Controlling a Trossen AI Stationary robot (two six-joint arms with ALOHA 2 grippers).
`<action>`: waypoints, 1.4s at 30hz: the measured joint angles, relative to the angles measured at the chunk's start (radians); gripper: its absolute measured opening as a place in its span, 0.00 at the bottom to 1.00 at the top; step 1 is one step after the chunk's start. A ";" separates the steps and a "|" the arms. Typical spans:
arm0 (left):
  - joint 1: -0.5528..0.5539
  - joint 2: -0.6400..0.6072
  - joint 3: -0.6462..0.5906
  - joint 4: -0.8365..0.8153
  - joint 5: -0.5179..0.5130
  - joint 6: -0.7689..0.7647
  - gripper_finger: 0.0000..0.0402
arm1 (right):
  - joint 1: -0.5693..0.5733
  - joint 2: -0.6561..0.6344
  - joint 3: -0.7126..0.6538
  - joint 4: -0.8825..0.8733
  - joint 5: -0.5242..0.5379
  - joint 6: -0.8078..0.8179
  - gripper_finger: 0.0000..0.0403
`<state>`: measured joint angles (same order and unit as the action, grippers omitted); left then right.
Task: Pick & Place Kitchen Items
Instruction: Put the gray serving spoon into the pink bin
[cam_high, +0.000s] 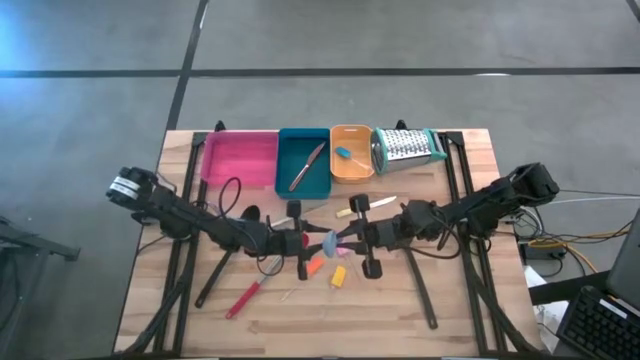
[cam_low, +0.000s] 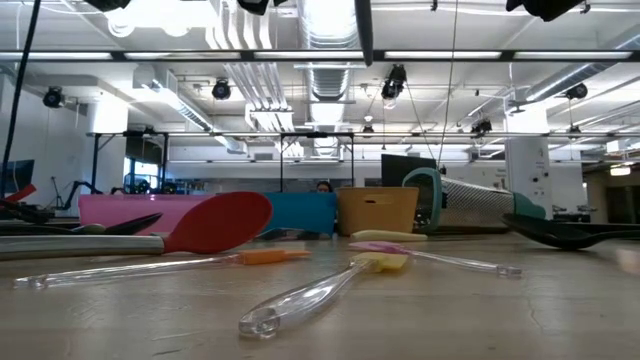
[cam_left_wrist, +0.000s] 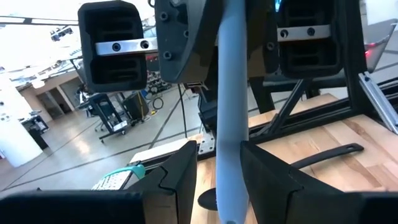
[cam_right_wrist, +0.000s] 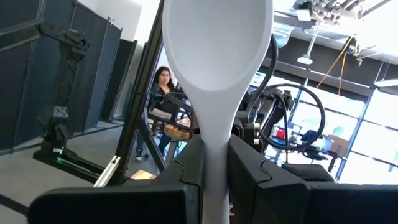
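L jaws on grey-blue spoon handle | R jaws clamp its neck

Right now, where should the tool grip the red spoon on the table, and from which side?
I'd grip the red spoon mid-handle, straight down from above: it lies flat and diagonal on the table, so the tool can straddle its narrow shaft.

My high view looks down at a slant on the whole table. My low view sits at tabletop height, facing level into the room. Each wrist view looks close past its own fingers; both frame the same grey-blue spoon, held between the two arms
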<state>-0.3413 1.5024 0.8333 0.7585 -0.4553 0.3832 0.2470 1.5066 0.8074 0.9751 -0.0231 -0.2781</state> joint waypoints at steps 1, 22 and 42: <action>0.001 0.000 0.000 0.000 0.007 0.000 0.32 | 0.000 0.000 0.000 0.001 0.000 0.000 0.08; 0.059 0.000 0.016 0.000 0.128 -0.092 0.32 | -0.019 0.000 0.002 0.002 -0.001 0.008 0.08; 0.080 0.051 0.045 -0.001 0.175 -0.089 0.19 | -0.018 0.000 0.000 -0.007 -0.003 0.009 0.08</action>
<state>-0.2615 1.5536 0.8787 0.7580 -0.2800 0.2937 0.2287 1.5070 0.8070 0.9684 -0.0257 -0.2695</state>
